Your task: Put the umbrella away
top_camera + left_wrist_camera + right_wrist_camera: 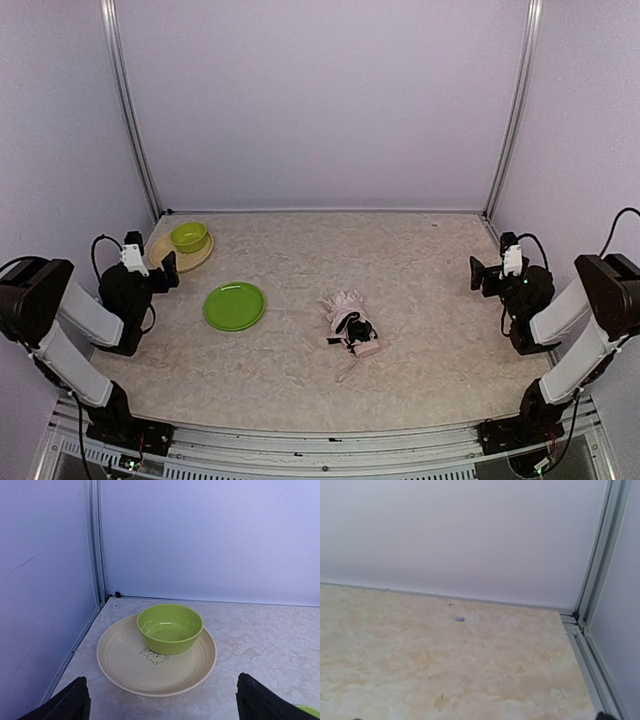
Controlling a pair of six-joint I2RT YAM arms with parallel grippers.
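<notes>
The umbrella (pixel 348 314) lies folded, pale pink with black showing.

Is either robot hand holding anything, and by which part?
Nothing is held. The left hand and the right hand are empty; the pale pink folding umbrella lies apart from both.

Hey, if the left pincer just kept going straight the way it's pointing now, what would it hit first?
Most likely the green bowl, which sits dead ahead of the left pincer on the cream plate. If it travels low, the plate's near rim could come first; depth is unclear.
</notes>
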